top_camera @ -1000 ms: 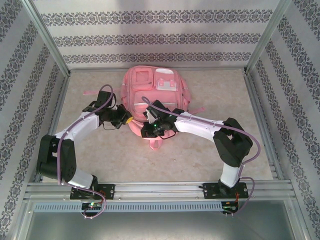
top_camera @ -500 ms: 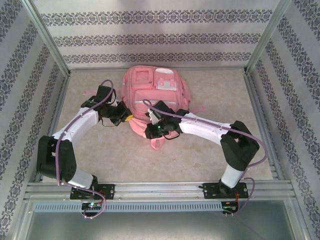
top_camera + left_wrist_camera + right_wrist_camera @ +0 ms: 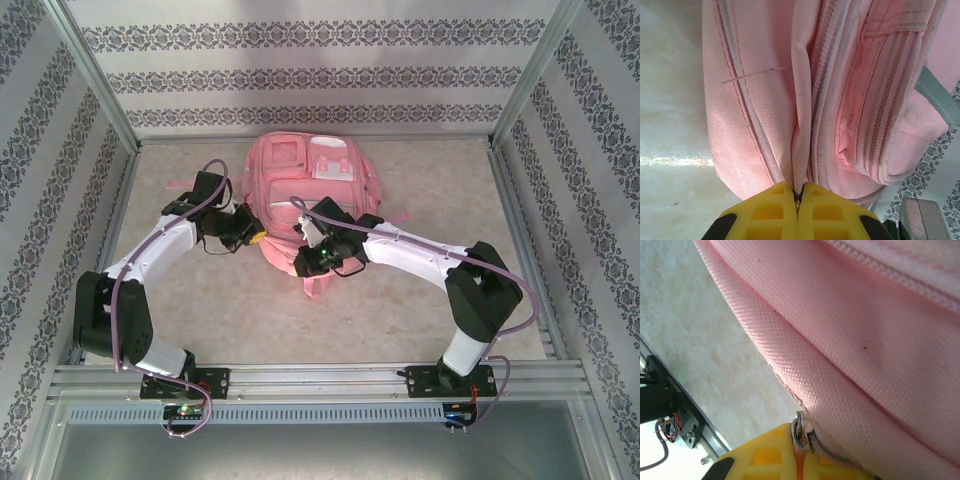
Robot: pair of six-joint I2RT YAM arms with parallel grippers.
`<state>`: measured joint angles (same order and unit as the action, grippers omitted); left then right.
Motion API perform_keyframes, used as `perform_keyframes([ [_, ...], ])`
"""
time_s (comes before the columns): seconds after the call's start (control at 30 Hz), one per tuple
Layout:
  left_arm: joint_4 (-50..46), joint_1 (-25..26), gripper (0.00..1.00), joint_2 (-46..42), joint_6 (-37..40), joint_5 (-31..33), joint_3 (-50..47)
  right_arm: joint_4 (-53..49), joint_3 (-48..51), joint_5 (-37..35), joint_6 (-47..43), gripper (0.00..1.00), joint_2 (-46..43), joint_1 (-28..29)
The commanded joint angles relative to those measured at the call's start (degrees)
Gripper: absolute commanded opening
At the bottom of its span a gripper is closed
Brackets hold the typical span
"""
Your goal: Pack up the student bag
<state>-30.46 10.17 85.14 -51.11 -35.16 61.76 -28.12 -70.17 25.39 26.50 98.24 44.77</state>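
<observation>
The student bag is a large pink backpack lying flat at the middle back of the table, pockets up. My left gripper is at the bag's near left edge. In the left wrist view its yellow fingers are shut on a fold of the bag's pink fabric beside a zip line. My right gripper is at the bag's near edge. In the right wrist view it is shut on a metal zipper pull against the pink bag wall.
A pink strap trails left of the bag, another to its right, and a handle loop pokes toward me. Patterned walls and metal posts close in the marbled table. An aluminium rail runs along the front.
The right wrist has shifted a little to the right along the bag's near edge, its elbow swinging outward. The left wrist held almost still. Both grips stay shut.
</observation>
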Motion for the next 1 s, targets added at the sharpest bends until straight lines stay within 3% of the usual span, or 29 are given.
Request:
perform_keyframes([
  [0.0,0.5,-0.6,0.00,-2.7,2.1,3.5,1.3,-9.3,-0.3,0.1,-1.8,0.03,0.5,0.1],
  [0.5,2.5,1.1,0.00,-3.8,0.1,3.1,-1.2,-9.7,-3.3,-3.5,1.0,0.22,3.7,0.8],
  [0.73,2.9,1.3,0.00,-3.7,-0.1,3.1,-1.7,-8.1,-2.0,-3.4,1.5,0.15,3.5,1.1],
  [0.87,3.0,1.2,0.00,-3.3,-0.1,3.2,-1.6,-8.0,-1.5,-3.2,1.2,0.19,3.2,1.2],
  [0.97,3.1,1.2,0.00,-2.9,0.0,3.3,-1.5,-8.1,-0.9,-3.5,0.9,0.16,2.9,1.2],
])
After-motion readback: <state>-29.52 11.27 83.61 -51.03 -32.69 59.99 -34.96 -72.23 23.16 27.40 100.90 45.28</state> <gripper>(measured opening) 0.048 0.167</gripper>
